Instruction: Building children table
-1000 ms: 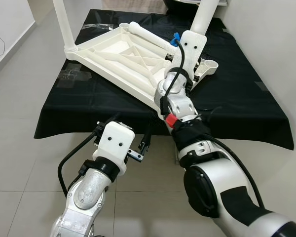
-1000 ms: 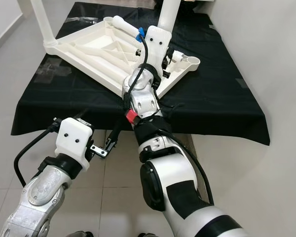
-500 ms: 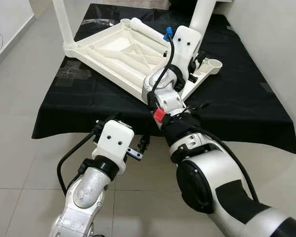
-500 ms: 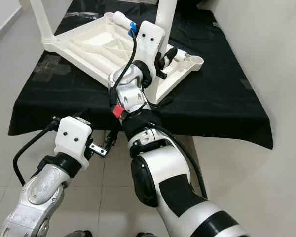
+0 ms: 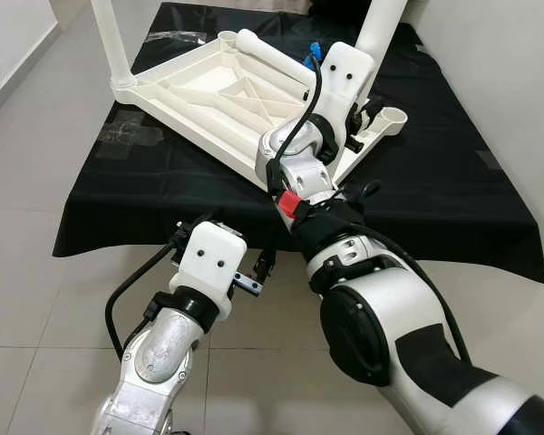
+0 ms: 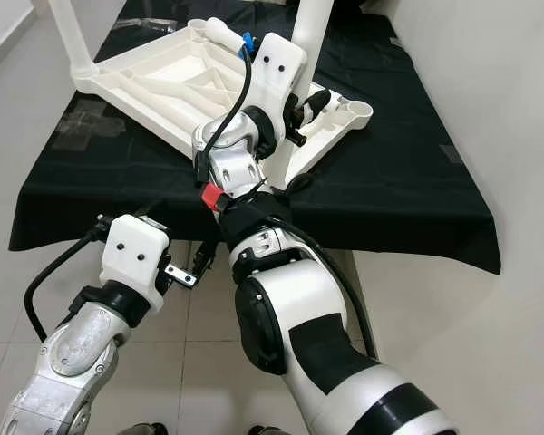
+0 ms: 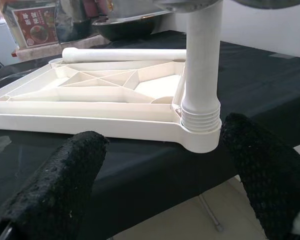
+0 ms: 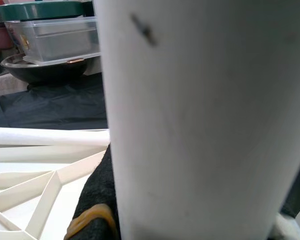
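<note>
Upturned white tabletop lies on the black-draped table, two legs already standing up from it.
The right gripper is clamped round the near upright leg at its base; the left gripper, fingers spread apart, is held out in front of and above the table's front edge; a loose leg lies on the tabletop.

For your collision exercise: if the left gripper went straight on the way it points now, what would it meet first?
Probably the upright leg screwed into the tabletop corner. It stands ahead between the open fingers of the left gripper; depth is unclear.
</note>
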`<state>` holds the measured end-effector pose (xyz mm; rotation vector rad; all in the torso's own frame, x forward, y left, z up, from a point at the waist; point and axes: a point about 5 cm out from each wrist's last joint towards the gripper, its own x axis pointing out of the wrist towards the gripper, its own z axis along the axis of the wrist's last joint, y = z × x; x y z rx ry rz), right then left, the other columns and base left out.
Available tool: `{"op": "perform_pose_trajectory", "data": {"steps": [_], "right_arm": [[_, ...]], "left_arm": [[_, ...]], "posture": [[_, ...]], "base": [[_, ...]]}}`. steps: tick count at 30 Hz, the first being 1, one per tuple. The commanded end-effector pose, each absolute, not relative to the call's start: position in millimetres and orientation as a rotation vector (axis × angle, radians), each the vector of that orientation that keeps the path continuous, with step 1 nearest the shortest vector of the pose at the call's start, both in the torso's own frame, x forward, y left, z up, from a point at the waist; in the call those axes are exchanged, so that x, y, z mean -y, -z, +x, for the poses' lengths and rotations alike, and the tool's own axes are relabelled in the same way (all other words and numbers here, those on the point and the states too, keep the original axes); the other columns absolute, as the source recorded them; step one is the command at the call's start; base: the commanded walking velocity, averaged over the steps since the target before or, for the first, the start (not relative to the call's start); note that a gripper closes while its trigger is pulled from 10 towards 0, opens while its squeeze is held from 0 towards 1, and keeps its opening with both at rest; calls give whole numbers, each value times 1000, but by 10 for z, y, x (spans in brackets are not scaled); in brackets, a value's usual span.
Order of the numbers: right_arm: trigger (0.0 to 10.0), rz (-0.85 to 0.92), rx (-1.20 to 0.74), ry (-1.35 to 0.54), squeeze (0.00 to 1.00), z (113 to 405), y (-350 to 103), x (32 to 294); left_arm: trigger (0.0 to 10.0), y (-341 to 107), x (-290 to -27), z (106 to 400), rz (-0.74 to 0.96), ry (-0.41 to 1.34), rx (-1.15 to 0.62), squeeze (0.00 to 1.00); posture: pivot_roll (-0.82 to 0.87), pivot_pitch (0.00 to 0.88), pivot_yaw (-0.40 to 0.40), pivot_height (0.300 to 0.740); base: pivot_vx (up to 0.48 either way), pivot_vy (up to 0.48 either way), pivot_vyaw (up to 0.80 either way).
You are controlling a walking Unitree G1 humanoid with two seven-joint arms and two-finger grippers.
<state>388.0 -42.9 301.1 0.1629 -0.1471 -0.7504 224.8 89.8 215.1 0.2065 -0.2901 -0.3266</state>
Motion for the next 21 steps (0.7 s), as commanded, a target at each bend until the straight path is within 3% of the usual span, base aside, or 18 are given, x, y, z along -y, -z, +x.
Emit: {"op": "perform_pose_trajectory", "data": {"steps": [1, 21], "right_arm": [[10000, 101, -192, 771, 0, 3870, -2242, 479], [10000, 217, 213, 788, 0, 3943, -3308, 690]], "left_arm": [[10000, -2093, -871, 2234, 203, 331, 270, 0], [10000, -2079, -852, 2237, 206, 341, 270, 0]], "posture": [[128, 209, -101, 740], [118, 201, -92, 740]], "base": [[0, 0, 0], [0, 0, 0]]}}
